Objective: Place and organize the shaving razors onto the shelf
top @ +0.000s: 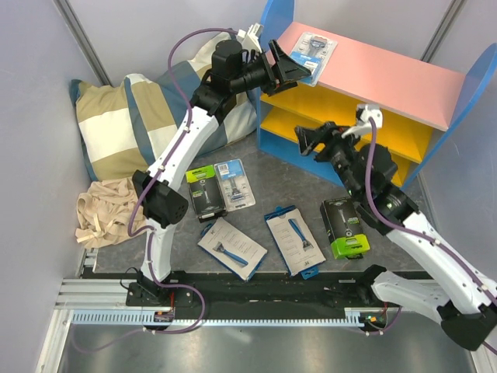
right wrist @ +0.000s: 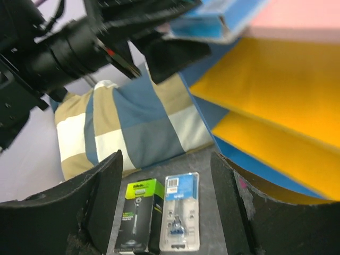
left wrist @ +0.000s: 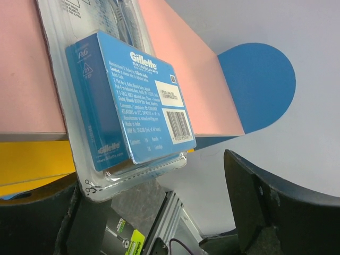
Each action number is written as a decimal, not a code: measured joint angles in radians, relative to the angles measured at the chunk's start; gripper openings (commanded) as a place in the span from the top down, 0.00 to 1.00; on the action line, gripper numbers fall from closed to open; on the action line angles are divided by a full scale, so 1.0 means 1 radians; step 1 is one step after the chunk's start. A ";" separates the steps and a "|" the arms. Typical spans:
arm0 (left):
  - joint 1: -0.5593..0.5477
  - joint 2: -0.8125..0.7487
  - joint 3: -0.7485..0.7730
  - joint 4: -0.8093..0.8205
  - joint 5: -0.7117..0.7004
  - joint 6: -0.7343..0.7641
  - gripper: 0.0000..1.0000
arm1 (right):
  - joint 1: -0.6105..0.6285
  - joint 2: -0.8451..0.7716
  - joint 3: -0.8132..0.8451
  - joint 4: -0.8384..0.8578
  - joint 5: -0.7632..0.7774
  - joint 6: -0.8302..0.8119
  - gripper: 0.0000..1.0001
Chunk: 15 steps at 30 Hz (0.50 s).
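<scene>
The grey surface (top: 272, 183) carries the shelf (top: 289, 149) at the back. A striped pillow (top: 132, 116) sits in the left corner, with a beige cloth (top: 105, 214) in front of it. Mid-surface, a black-and-green box (top: 203, 192) lies against a clear blister pack (top: 235, 184). Nearer the front lie a left white box (top: 232, 248), a right white box (top: 294, 240) and a second black-and-green box (top: 345, 227), each apart from the others.

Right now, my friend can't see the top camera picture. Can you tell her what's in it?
The left gripper sits open around one end of a blue razor pack lying on the shelf's pink top board. The right gripper hangs open and empty near the yellow boards. Five more razor packs lie on the table.
</scene>
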 measured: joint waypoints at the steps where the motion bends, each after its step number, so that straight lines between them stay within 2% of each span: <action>1: 0.000 -0.003 -0.002 0.000 0.000 0.006 0.13 | -0.006 0.036 0.040 -0.001 -0.023 -0.011 0.26; 10: 0.011 -0.085 -0.084 -0.002 0.007 0.044 0.12 | -0.056 0.262 0.269 -0.052 -0.175 -0.072 0.32; 12: 0.016 -0.104 -0.103 0.001 0.008 0.050 0.12 | -0.063 0.288 0.287 -0.064 -0.187 -0.082 0.35; 15: 0.024 -0.123 -0.127 0.001 0.009 0.052 0.12 | -0.076 0.321 0.309 -0.072 -0.203 -0.093 0.45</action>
